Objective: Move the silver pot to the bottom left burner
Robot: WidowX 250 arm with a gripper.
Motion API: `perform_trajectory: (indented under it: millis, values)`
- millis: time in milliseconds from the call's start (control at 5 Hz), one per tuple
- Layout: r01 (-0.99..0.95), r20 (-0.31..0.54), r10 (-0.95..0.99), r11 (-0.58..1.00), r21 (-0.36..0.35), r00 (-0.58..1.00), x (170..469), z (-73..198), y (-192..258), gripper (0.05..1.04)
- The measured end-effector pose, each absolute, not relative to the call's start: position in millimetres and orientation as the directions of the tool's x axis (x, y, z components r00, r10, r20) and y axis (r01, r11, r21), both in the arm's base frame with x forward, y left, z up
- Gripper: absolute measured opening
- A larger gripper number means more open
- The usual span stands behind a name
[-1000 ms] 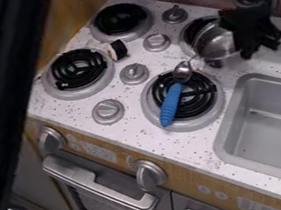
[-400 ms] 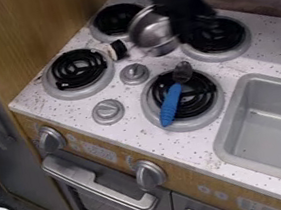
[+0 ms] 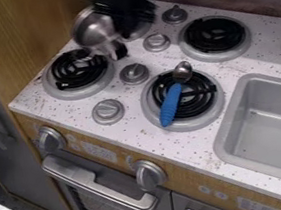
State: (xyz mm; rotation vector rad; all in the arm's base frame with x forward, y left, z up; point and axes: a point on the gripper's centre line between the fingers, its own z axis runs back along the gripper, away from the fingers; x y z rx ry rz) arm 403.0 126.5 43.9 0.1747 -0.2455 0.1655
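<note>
Clearly, the move turns on how the silver pot (image 3: 91, 28) hangs off to one side of the gripper (image 3: 127, 19). As the camera sees it, the pot is to the gripper's left, touching it, and the gripper looks closed on the pot's near side, though blur hides the exact contact. The bottom left burner (image 3: 75, 68) lies below the gripper in the view and farther left, so the pot is nearer to it than the gripper is. The pot's underside seems raised above the burner's upper edge.

No long handle can be made out, so I can't say which way one would point; the offset from gripper to pot is the line to work by. The next move, I judge, is a short shift toward the camera and then down, with the pot's base centred on the coil rather than the gripper. If the gripper itself were centred there, the pot would probably land too far left.

A small black-and-white piece (image 3: 118, 49) sits just below the gripper, beside that burner, and could be knocked on the way down. The blue-handled spoon (image 3: 171, 105) is well apart, below and right of the gripper.
</note>
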Motion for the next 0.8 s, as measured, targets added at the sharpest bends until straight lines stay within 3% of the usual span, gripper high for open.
perform_trajectory:
  millis: [400,800]
  values:
    - [-0.269,0.168,0.244,0.952,0.145,0.955,377,14,195,0.066]
    - [-0.225,0.075,0.217,0.965,0.135,0.973,371,-18,182,0.065]
